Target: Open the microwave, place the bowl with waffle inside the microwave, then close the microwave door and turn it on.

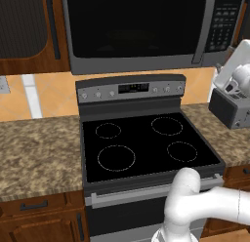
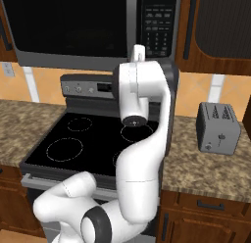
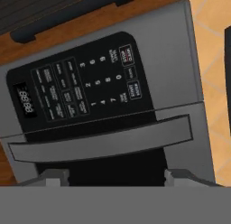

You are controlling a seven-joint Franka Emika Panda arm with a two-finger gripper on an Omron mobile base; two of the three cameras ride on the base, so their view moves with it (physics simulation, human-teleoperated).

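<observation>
Straight ahead of the open, empty hand lies the microwave door handle, its long axis crossing between the fingertips

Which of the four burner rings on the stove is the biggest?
The front-left burner ring on the stove. Its circle is clearly wider than the other three, and it lies nearest the stove's front edge on the left.

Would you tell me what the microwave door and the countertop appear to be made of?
The microwave door looks like brushed grey metal framing dark tinted glass, judging by its faint reflections. The countertop looks like polished granite, given its mottled brown speckle, though it may be laminate.
</observation>
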